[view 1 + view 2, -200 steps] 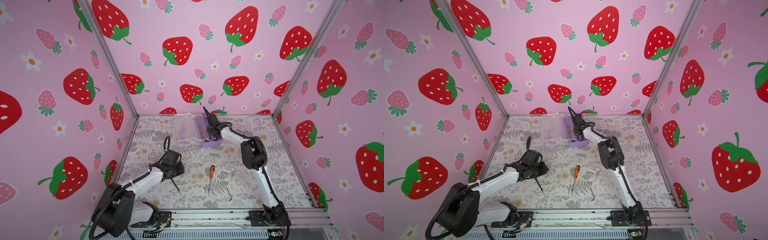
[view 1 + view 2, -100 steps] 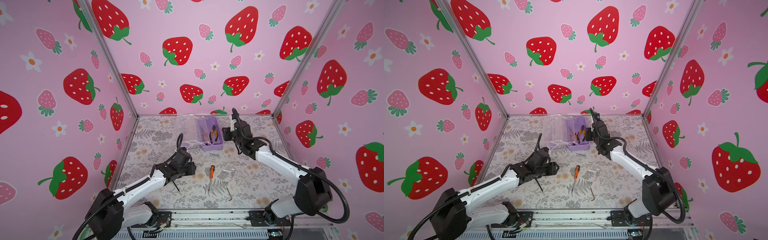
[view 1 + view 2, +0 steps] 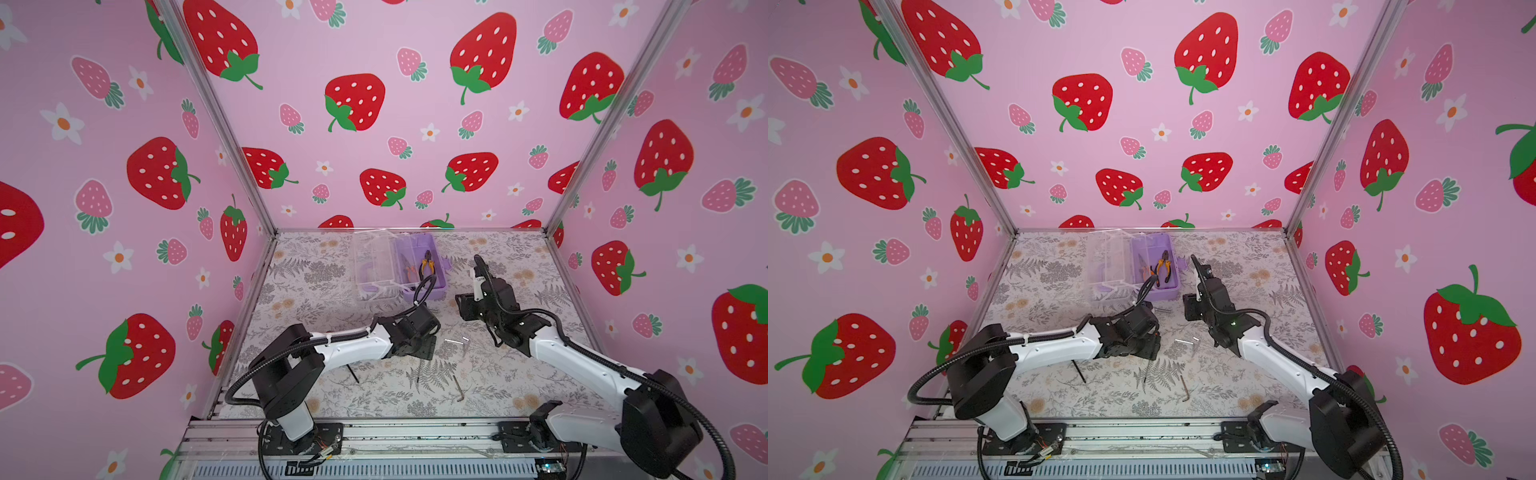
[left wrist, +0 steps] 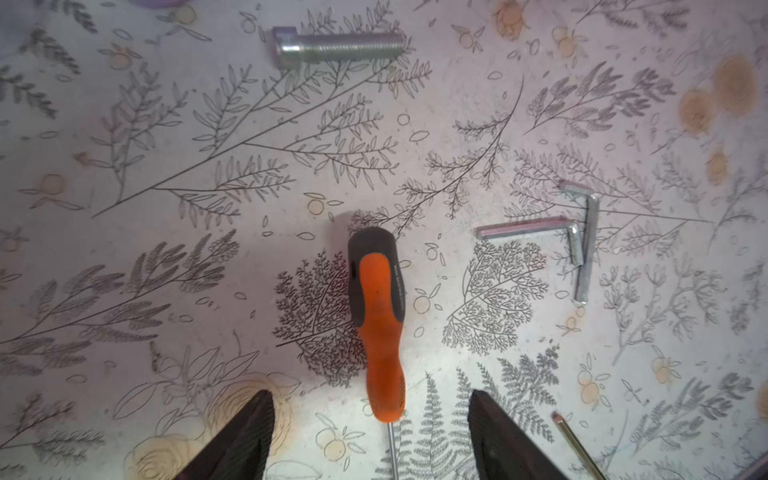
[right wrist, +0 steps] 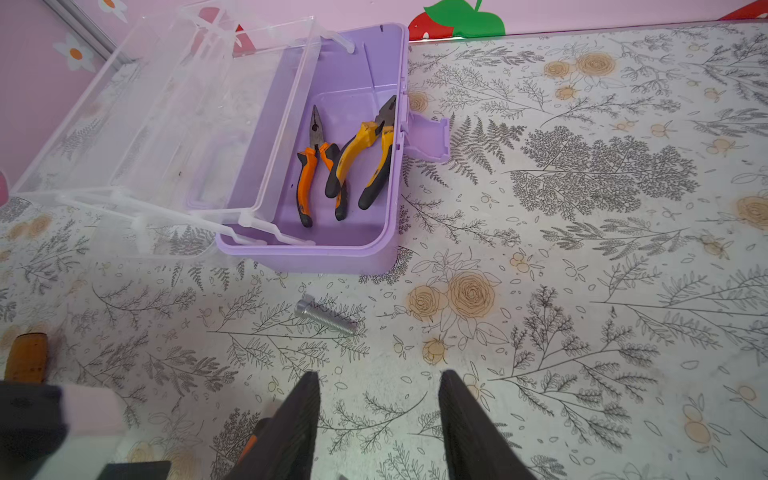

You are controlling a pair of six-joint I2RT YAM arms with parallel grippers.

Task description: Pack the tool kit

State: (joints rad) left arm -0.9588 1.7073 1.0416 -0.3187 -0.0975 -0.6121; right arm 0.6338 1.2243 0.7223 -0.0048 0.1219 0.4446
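In both top views the left arm's wrist covers the left claw (image 4: 370, 395) and the handle of the screwdriver (image 4: 376, 316); only the left wrist view shows them. There the claw is spread wide, a finger on either side of the orange handle's shaft end. The handle is clear of both fingers and the claw holds nothing. Two silver hex keys (image 4: 540, 232) lie just beside the handle, and a bolt (image 4: 338, 45) lies farther off. A thin rod (image 4: 577, 444) is cut off at the picture's edge.

The right claw (image 5: 379, 376) is partly open and empty over bare tabletop (image 5: 582, 332), with the bolt just ahead of it. The lilac box (image 5: 316, 257) sits beyond the bolt, near the tabletop's far edge, with its clear lid (image 5: 145, 116) thrown open. Inside are a slim pair of pliers (image 5: 309, 166) and a stouter pair (image 5: 365, 153).
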